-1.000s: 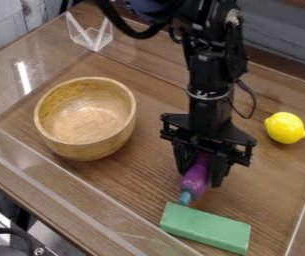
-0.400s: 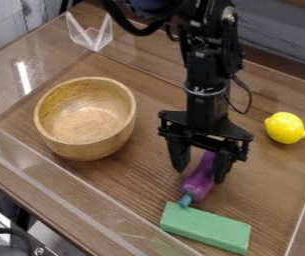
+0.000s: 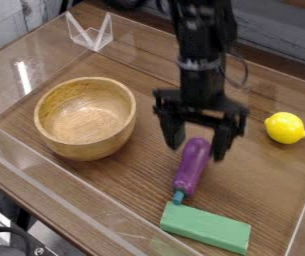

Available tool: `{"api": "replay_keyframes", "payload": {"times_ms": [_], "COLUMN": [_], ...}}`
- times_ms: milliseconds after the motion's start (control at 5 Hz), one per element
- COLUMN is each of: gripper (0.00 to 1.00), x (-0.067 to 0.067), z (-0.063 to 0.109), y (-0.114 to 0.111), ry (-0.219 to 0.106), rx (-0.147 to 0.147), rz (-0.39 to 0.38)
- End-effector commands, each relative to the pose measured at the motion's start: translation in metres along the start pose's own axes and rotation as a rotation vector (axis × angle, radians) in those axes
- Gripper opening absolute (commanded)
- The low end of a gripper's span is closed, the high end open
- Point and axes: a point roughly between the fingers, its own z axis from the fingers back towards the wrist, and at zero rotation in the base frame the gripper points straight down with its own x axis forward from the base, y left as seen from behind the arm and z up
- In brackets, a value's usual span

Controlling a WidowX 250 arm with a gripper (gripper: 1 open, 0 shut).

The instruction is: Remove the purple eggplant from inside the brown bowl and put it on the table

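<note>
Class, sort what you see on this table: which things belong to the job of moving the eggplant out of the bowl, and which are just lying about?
Belongs to the job:
purple eggplant, lying on the table
brown bowl, empty
table
gripper, open above the eggplant

Just lying about:
yellow lemon
green block
clear stand at the back

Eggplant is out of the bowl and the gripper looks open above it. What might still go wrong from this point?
1. The eggplant is rounded and lies free on the table; it may roll.
2. The open gripper hangs just above the eggplant's upper end, so a sideways pull-away might clip it and knock it.
3. The eggplant's stem end sits almost against the green block, and the lemon lies nearby; a nudge might push things together.
</note>
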Motion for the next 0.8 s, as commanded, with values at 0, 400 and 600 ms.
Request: {"api": "replay_keyframes", "payload": {"times_ms": [0,400,600], "gripper": [1.00,1.00,1.00], "x": [0.010,0.027,0.031], "z": [0.037,0.076,0.084], "y": [0.000,0.036,0.070], "ry": [-0.100,-0.159,-0.172], "rx": [-0.017,-0.004,0.009], "rz": [0.002,0.044,0.064]}}
